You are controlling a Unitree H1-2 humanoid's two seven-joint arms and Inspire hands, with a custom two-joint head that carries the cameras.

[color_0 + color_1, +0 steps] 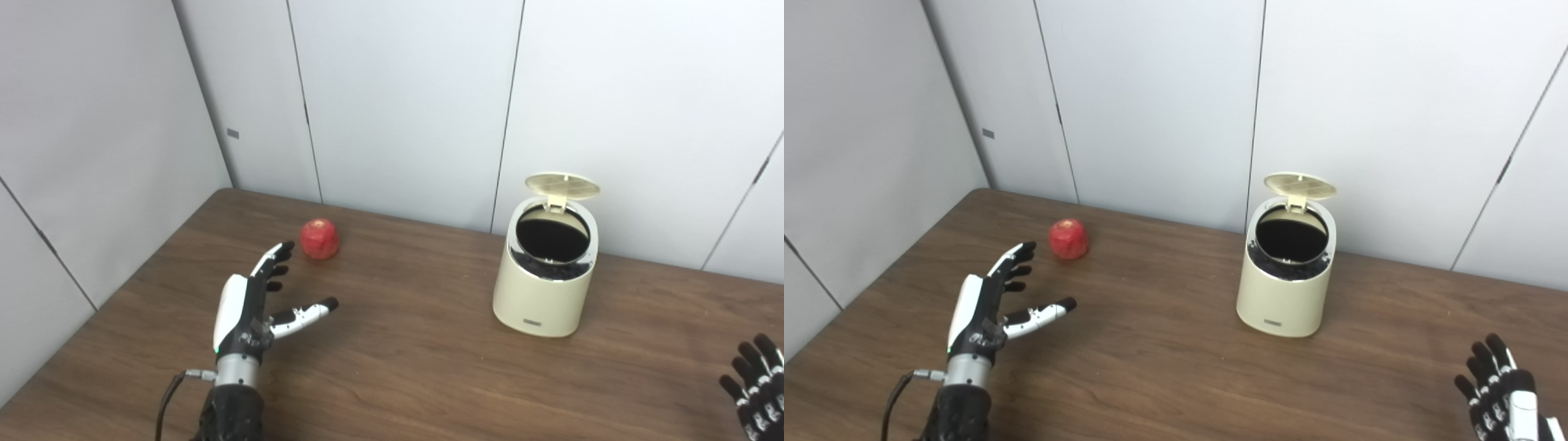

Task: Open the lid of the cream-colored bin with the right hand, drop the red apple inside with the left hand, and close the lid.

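The cream-colored bin (542, 294) stands on the brown table at centre right, its round lid (562, 185) tipped up at the back so the dark inside shows. A red apple (319, 238) lies on the table toward the far left. My left hand (252, 303) is open, fingers spread and thumb out, just short of the apple and a little to its left, touching nothing. My right hand (1497, 386) sits low at the bottom right corner, well away from the bin, fingers spread and holding nothing.
The wooden table (416, 367) runs to white wall panels at the back and left. A cable (165, 398) trails from my left wrist near the front edge.
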